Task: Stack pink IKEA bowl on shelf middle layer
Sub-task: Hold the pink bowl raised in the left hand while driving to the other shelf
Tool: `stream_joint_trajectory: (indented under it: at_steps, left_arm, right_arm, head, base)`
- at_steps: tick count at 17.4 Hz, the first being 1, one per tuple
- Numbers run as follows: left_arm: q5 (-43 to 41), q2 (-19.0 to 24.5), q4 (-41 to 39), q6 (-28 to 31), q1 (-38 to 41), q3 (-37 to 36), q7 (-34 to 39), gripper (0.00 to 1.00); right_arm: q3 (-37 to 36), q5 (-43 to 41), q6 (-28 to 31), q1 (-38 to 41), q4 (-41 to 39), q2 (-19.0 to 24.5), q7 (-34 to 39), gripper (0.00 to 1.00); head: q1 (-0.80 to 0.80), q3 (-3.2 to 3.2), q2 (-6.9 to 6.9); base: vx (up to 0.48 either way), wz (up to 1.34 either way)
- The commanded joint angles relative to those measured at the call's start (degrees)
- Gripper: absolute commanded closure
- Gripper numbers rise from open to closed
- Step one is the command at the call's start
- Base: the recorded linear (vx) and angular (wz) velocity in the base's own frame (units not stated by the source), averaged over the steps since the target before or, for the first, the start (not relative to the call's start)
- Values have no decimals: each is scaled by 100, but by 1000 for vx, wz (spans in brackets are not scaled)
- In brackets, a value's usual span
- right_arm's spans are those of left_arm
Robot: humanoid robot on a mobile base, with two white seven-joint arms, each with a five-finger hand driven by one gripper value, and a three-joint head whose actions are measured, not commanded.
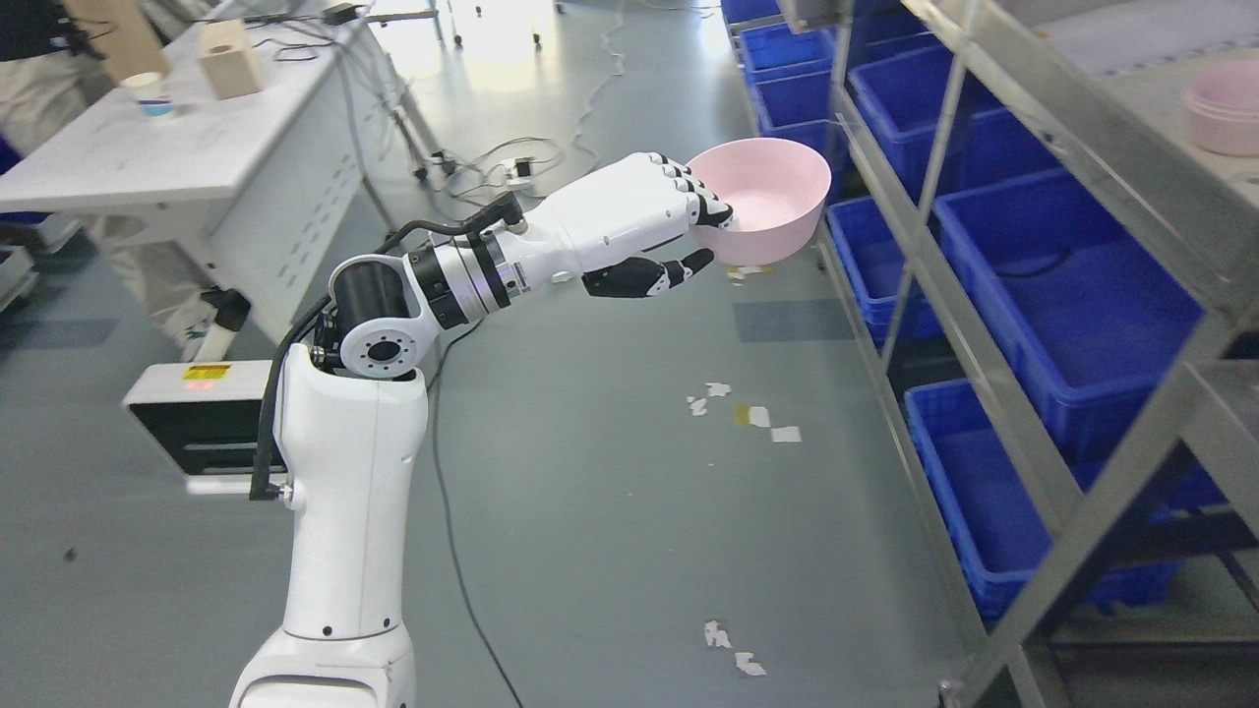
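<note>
Left hand (639,211) fingers pinching pink bowl (762,200) by its rim, carried level toward what appears to be stacked bowls (1225,108) on shelf (1082,177).

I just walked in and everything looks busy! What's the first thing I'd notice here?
The white left hand in the middle, holding a pink bowl up by its rim. Next, the metal shelf on the right, with bright blue bins below and more pink bowls stacked at the top right.
</note>
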Motion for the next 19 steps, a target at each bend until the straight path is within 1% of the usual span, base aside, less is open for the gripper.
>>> stream_joint_trajectory:
  at_steps: [1,5,8,19]
  left_arm:
    - [59,100,-48,-4,-3,-208,20,98]
    - [103,100,-92,-4,5,-208,20,98]
    - [103,100,-92,-4,5,-208,20,98]
    - [103,100,-83,-4,-3,-287,28,97]
  right_arm:
    - [0,0,-2,19,-100,-100,-13,0]
    - [0,0,-2,19,-100,-100,-13,0]
    - [0,0,-2,19,-100,-100,-13,0]
    - [0,0,-2,19,-100,-100,-13,0]
  head:
    - [0,0,0]
    - [0,0,0]
    - [0,0,0]
    - [0,0,0]
  base:
    - [105,1052]
    - [145,573]
    - [249,192]
    - [352,-29]
